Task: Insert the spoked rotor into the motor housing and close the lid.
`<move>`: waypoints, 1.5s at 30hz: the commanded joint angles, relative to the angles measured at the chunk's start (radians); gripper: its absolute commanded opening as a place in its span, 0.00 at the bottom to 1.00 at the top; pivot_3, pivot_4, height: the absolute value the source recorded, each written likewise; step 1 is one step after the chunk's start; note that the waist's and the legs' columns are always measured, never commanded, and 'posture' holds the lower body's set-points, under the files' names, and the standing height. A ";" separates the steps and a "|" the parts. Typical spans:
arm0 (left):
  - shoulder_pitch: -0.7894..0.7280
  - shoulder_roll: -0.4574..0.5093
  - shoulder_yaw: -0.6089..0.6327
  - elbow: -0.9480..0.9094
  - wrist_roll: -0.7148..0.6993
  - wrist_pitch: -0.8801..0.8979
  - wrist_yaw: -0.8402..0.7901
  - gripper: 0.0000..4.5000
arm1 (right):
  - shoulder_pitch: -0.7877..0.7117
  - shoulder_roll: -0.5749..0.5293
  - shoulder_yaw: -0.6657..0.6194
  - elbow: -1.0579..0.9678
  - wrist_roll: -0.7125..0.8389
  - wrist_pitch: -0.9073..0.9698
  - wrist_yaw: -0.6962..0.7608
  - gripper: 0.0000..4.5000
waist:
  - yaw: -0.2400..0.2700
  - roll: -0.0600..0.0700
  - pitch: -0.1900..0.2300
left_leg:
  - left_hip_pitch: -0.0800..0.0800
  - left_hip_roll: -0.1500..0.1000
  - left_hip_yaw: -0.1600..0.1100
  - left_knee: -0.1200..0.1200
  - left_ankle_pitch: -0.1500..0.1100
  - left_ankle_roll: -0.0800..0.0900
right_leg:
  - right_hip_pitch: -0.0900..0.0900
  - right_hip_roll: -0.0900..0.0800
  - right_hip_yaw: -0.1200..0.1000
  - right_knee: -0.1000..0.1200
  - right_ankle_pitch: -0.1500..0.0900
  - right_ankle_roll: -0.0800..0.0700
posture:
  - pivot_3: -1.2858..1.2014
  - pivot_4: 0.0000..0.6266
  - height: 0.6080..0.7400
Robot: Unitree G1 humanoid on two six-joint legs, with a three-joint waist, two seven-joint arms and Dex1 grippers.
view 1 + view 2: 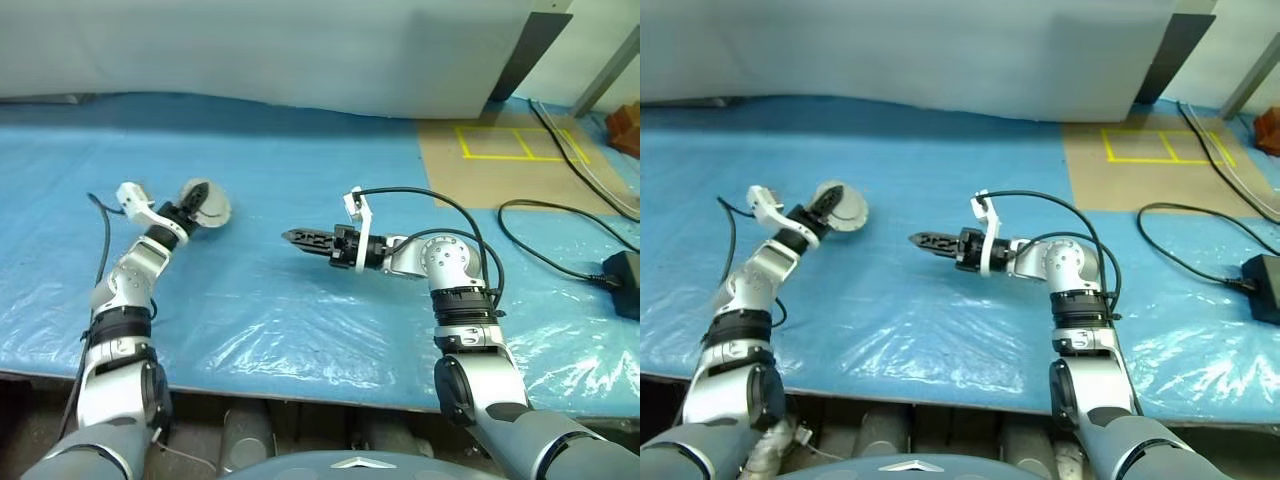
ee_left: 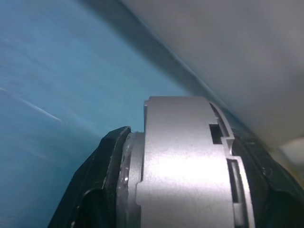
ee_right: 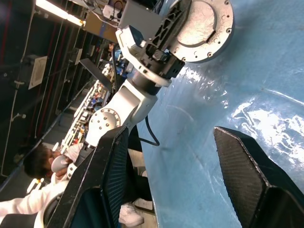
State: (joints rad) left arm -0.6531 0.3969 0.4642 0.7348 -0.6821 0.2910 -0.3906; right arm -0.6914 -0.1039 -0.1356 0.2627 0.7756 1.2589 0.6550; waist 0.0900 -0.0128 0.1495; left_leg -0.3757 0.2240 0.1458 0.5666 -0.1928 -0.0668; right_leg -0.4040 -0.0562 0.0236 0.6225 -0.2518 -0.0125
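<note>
With the lid seemingly on, the left pincer grips the closed motor housing, needing set-down; the right pincer gapes empty.

Bright, even light — glare on the blue plastic sheet; left wrist view blurred.

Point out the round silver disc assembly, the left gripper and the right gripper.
Round silver disc assembly (image 3: 202, 28): right wrist view, flat face.
Left gripper (image 1: 196, 203): left eye view, between fingertips.
Right gripper (image 1: 291, 237): left eye view, between fingertips.
</note>
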 commanded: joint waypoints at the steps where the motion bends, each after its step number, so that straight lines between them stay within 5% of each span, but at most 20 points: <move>1: -0.104 0.077 0.020 0.212 0.109 -0.207 0.052 0.64 | -0.016 0.009 -0.014 -0.007 0.014 -0.017 -0.005 0.66 | 0.005 -0.002 0.000 | 0.000 0.000 -0.001 0.000 0.000 0.000 | 0.000 0.000 0.000 0.000 0.000 0.000 | 0.52 0.24 1.00; 10: -0.164 0.053 0.026 0.426 0.156 -0.239 -0.043 0.64 | -0.008 0.010 -0.014 -0.014 0.013 -0.026 -0.022 0.66 | 0.029 -0.002 0.000 | 0.000 -0.001 -0.001 0.001 0.000 0.000 | 0.001 -0.002 -0.002 0.001 0.000 0.000 | 0.52 0.24 1.00; 16: -0.118 0.104 0.065 0.452 0.168 -0.253 -0.006 1.00 | -0.003 0.020 -0.023 0.001 0.011 -0.036 -0.037 0.67 | 0.029 -0.002 0.000 | 0.001 0.000 -0.001 0.002 0.000 0.000 | 0.003 -0.002 -0.002 0.002 0.000 0.000 | 0.52 0.24 1.00; 26: 0.011 0.311 0.190 0.513 0.153 -0.338 0.257 1.00 | -0.010 0.033 -0.011 0.024 0.005 -0.067 -0.029 0.67 | -0.021 -0.002 0.000 | 0.003 0.000 0.000 -0.003 0.000 -0.001 | 0.002 0.000 -0.002 -0.001 0.000 0.000 | 0.52 0.24 1.00; 36: 0.101 0.395 0.219 0.485 0.159 -0.360 0.257 1.00 | -0.030 0.043 0.014 0.074 -0.016 -0.105 -0.003 0.67 | 0.003 -0.001 0.000 | 0.003 0.000 0.000 -0.002 0.000 -0.001 | 0.003 -0.002 -0.004 0.000 0.000 0.000 | 0.52 0.24 1.00; 40: 0.060 0.351 0.177 0.356 0.144 -0.312 0.064 1.00 | -0.039 0.042 0.014 0.084 -0.025 -0.135 0.012 0.67 | 0.016 -0.003 0.001 | 0.002 0.001 0.000 -0.001 0.000 -0.001 | 0.003 -0.003 -0.004 0.000 0.000 -0.001 | 0.52 0.24 1.00; 45: 0.147 0.176 -0.064 -0.334 0.009 -0.004 -0.189 1.00 | 0.027 -0.050 0.069 -0.088 -0.054 -0.243 0.108 0.67 | 0.036 -0.004 0.001 | -0.003 0.000 0.000 0.002 0.000 -0.001 | 0.003 -0.006 -0.007 -0.001 0.000 -0.001 | 0.52 0.24 1.00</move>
State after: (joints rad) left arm -0.5211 0.5828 0.4621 0.5950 -0.6143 0.1925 -0.5100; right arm -0.6803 -0.1265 -0.0708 0.2516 0.7252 1.0522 0.7268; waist 0.1260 -0.0164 0.1508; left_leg -0.3797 0.2241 0.1457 0.5688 -0.1932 -0.0676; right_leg -0.4013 -0.0618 0.0166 0.6215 -0.2519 -0.0133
